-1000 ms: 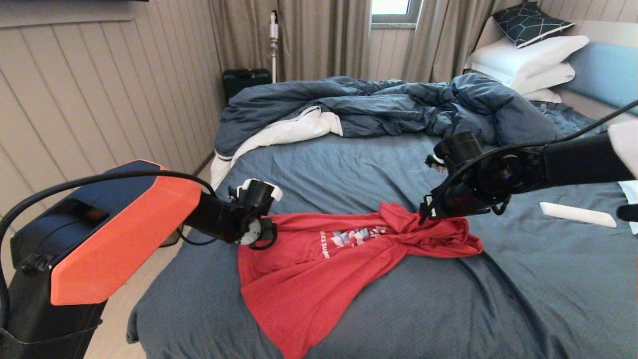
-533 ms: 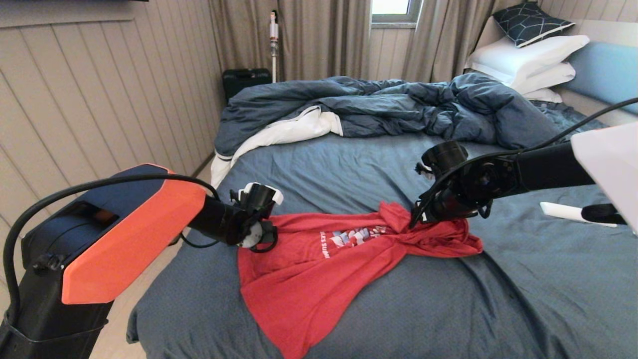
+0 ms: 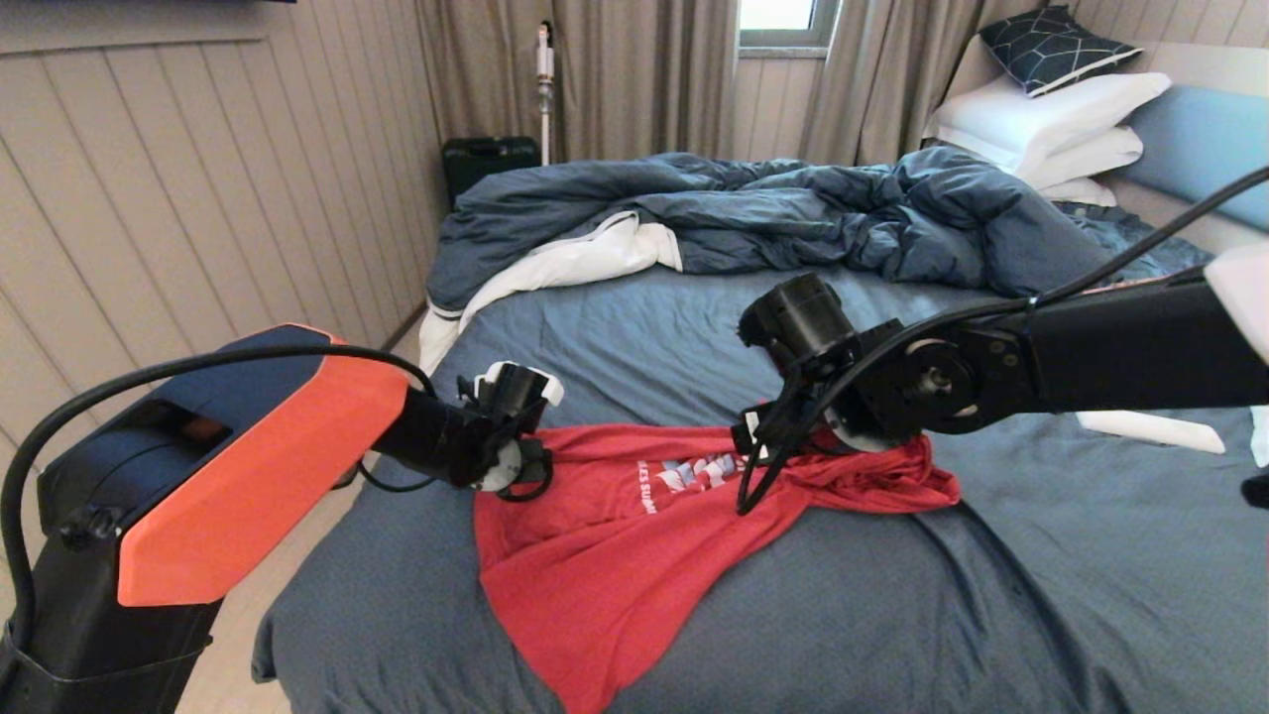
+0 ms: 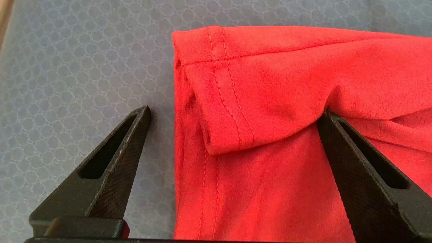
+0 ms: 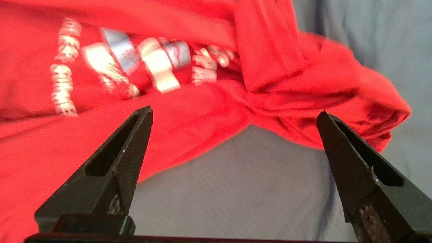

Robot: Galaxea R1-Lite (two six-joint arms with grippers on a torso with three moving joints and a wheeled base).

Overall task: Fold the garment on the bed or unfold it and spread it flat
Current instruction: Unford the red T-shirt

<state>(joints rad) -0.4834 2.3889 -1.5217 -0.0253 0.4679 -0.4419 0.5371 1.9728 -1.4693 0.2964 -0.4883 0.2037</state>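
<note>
Garment (image 3: 615,535), a red T-shirt, lies crumpled on the slate-blue bed (image 3: 991,615), chest print showing, one end bunched into a twist. Left gripper (image 4: 233,114) hovers at a corner of the bottom hem, jaws spread wide, one finger (image 4: 341,135) touching cloth. Right gripper (image 5: 234,114) hangs over the twisted part, jaws released. A blue duvet (image 3: 773,213) lies beyond.

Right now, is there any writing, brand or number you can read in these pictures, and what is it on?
Chest print on the red T-shirt: white and light-blue lettering, folded over and blurred in both the head view and the right wrist view; I cannot read it for certain.
Nothing else carries readable text: not the bed sheet, the duvet, the pillows or either arm.
</note>
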